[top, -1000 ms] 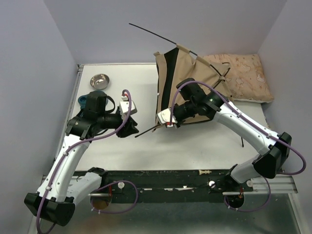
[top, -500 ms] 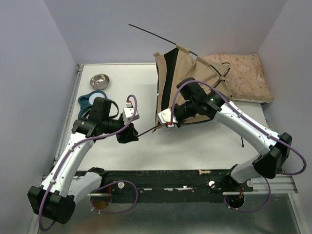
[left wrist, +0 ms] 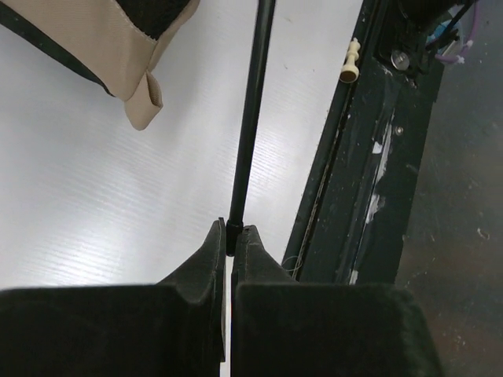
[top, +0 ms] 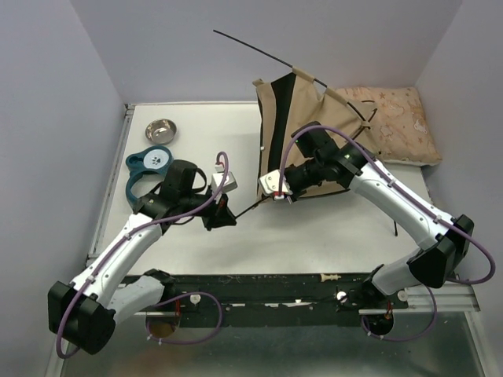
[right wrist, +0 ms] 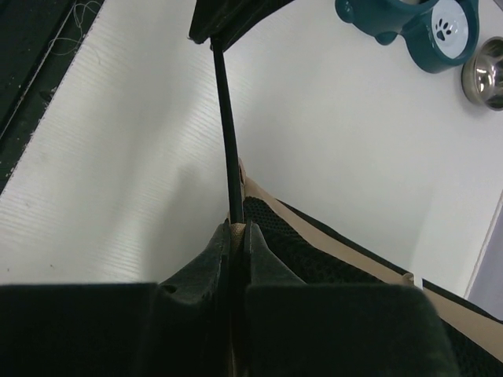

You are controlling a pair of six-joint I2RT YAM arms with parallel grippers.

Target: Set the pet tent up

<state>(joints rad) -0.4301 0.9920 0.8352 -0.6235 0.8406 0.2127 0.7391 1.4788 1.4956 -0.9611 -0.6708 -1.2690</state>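
Note:
The pet tent [top: 302, 118] is a tan fabric sheet with black panels, held up at the back of the table, with one thin black pole [top: 251, 49] sticking out up-left. My right gripper [top: 273, 191] is shut on the tent's lower-left corner; in the right wrist view its jaws [right wrist: 237, 228] pinch the tan sleeve where a black pole [right wrist: 225, 126] comes out. My left gripper [top: 222, 216] is shut on the free end of that pole [top: 245, 208]. In the left wrist view the pole [left wrist: 253, 110] runs straight out from the closed tips [left wrist: 232, 232] beside a tan fabric corner [left wrist: 102, 31].
A pink patterned cushion [top: 397, 122] lies at the back right behind the tent. A steel bowl [top: 160, 129] and a teal feeder stand [top: 148, 166] sit at the back left. The black front rail [left wrist: 369, 157] runs close to my left gripper. A short black rod [top: 391, 228] stands at the right.
My left arm has moved down and slightly right, and its gripper has closed on the pole end. The tent and my right gripper have shifted slightly to the right.

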